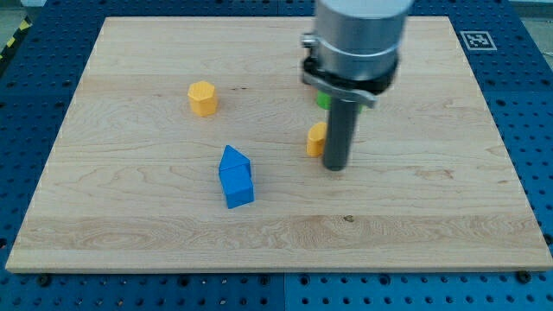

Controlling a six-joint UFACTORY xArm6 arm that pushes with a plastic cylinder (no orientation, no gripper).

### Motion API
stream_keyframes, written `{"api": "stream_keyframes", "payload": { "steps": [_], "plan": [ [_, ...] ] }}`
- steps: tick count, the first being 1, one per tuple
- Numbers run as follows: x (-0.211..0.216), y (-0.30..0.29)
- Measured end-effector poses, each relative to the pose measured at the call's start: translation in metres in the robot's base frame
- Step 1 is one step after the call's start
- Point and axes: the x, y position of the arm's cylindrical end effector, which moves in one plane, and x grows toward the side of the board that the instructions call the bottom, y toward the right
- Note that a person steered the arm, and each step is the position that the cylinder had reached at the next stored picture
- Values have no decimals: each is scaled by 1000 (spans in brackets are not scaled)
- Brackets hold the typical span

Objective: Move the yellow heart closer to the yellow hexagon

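Blue blocks (235, 178): nearest camera. Yellow heart (316, 138): small, light, rigid, slides readily; push from 3 o'clock toward yellow hexagon (202, 98). Tip (335, 166) touching heart's right; no claw fitted.

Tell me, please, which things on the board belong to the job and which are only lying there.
For the job:
- yellow heart, just left of my tip
- yellow hexagon, farther toward the view's left

Lying about:
- blue blocks
- green block, mostly hidden behind the arm
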Motion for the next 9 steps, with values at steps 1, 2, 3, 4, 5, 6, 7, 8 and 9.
{"api": "stream_keyframes", "payload": {
  "steps": [1,2,3,4,5,6,7,8,9],
  "plan": [
    [0,19],
    [-5,28],
    [-10,26],
    [-12,21],
    [-12,22],
    [-12,39],
    [0,55],
    [-8,49],
    [2,25]
  ]
}}
